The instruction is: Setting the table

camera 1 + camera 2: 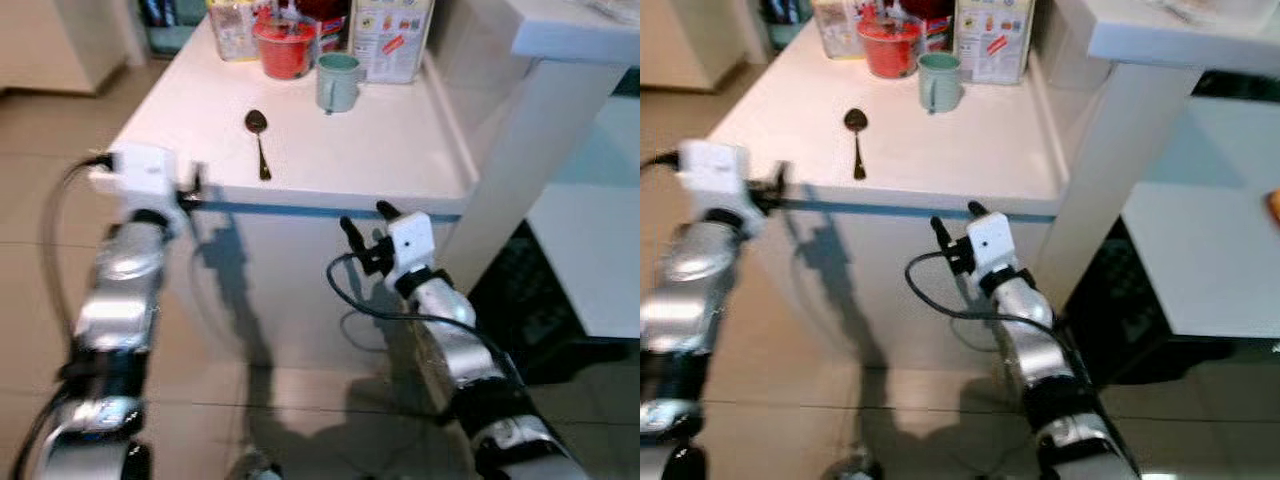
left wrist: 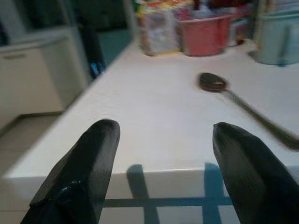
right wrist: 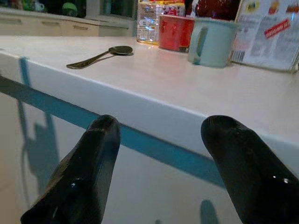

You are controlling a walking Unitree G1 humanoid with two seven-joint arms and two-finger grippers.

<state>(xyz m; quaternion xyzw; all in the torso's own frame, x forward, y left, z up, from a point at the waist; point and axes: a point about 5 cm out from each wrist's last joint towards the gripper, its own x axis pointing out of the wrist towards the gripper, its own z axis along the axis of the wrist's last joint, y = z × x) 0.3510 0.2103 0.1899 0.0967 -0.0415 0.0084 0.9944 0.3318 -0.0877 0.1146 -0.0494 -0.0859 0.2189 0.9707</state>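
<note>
Spoon [image 1: 258,140] lies flat on the white table [image 1: 400,150], bowl at 12, handle pointing to 6, near the front edge. Nothing touches it. Judging by the layout, table setting is barely started: one spoon and one mug out, no plate or other cutlery placed.

Pale green mug [image 1: 338,82] stands upright at about 1 o'clock from the spoon, well apart. Red tub [image 1: 285,48] sits just behind and left of the mug, at 12 from the spoon, with something sticking out of it, too blurred to name. Packets [image 1: 232,28] and a printed box [image 1: 392,38] line the far edge.

Left gripper [image 1: 192,187] is at the front edge, 7 o'clock from the spoon, fingers spread wide, holding nothing. Right gripper [image 1: 365,225] hangs below the table edge at 5 o'clock, also wide open and empty.

Obstacles: table lip with the blue strip [image 1: 300,210] sits between the right gripper and the tabletop. White post [image 1: 520,150] stands at 3 o'clock, close to the right arm. Path from the left gripper to the spoon looks open.
</note>
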